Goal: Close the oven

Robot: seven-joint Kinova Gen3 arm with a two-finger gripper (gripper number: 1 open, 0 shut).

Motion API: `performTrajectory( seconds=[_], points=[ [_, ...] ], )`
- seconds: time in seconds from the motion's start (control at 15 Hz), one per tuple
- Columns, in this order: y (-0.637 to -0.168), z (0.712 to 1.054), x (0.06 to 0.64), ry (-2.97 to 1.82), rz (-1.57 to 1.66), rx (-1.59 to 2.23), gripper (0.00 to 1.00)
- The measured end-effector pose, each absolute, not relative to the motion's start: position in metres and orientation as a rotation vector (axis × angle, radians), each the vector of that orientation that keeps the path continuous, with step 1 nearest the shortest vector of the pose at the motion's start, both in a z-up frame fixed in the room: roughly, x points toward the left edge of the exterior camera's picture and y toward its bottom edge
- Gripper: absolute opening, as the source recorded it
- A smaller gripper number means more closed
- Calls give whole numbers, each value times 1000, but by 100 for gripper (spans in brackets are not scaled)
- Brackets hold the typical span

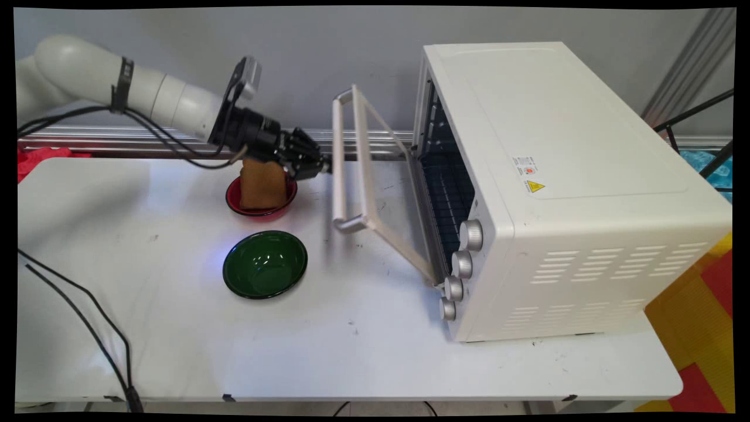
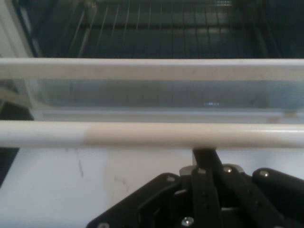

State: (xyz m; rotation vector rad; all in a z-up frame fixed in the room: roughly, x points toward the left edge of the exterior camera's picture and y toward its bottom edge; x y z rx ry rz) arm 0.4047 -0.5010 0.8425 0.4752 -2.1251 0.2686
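A white robot arm reaches in from nine o'clock, its black gripper point(image 1: 324, 166) pressed against the handle point(image 1: 338, 158) of the toaster oven's half-lowered glass door point(image 1: 381, 187). In the hand view the fingers point(image 2: 204, 159) appear drawn together just under the white handle bar point(image 2: 152, 134), touching it but not wrapped around it. Directly beneath the wrist, a slice of toast point(image 1: 262, 184) stands upright in a red bowl point(image 1: 261, 208). At six o'clock from that bowl, a green bowl point(image 1: 265, 264) sits apart on the white table point(image 1: 176, 328). At three o'clock, the white toaster oven point(image 1: 562, 187) stands with its door tilted outward, dark wire racks point(image 1: 448, 193) showing inside, and four silver knobs point(image 1: 461, 264) running down its front.
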Motion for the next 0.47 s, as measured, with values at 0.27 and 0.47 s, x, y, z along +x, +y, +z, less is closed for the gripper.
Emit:
performTrajectory(
  seconds=[0.27,0.47],
  points=[
    [-506,864,388,-2079,261,470,0],
    [-508,876,383,-2074,254,465,0]
  ],
)
